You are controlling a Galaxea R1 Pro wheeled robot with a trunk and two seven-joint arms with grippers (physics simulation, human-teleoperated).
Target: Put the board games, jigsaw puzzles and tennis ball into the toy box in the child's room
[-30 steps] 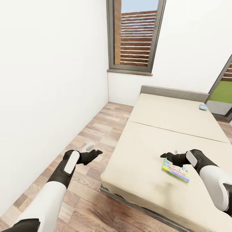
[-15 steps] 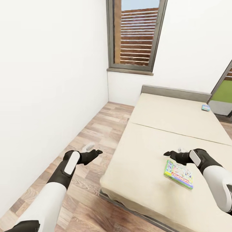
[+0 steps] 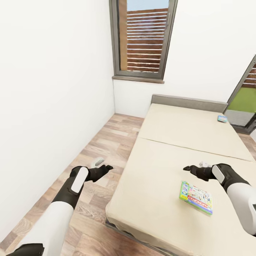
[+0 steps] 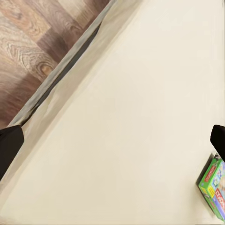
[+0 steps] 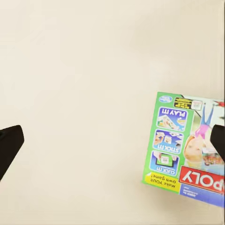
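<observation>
Board game [image 3: 196, 197] flat, (green-edged) on bed [image 3: 160, 170]

Bed [image 3: 167, 156] mattress: matt beige cloth, smooth. Floor [image 3: 103, 142]: wood planks w/ visible grain, low sheen. Green-edged board game [image 3: 196, 197]: glossy printed card lid; walls [image 3: 42, 89] matt white.

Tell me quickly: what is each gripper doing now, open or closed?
Left gripper: open, empty, above the bed.
Right gripper: open, empty, above the bed.
</observation>
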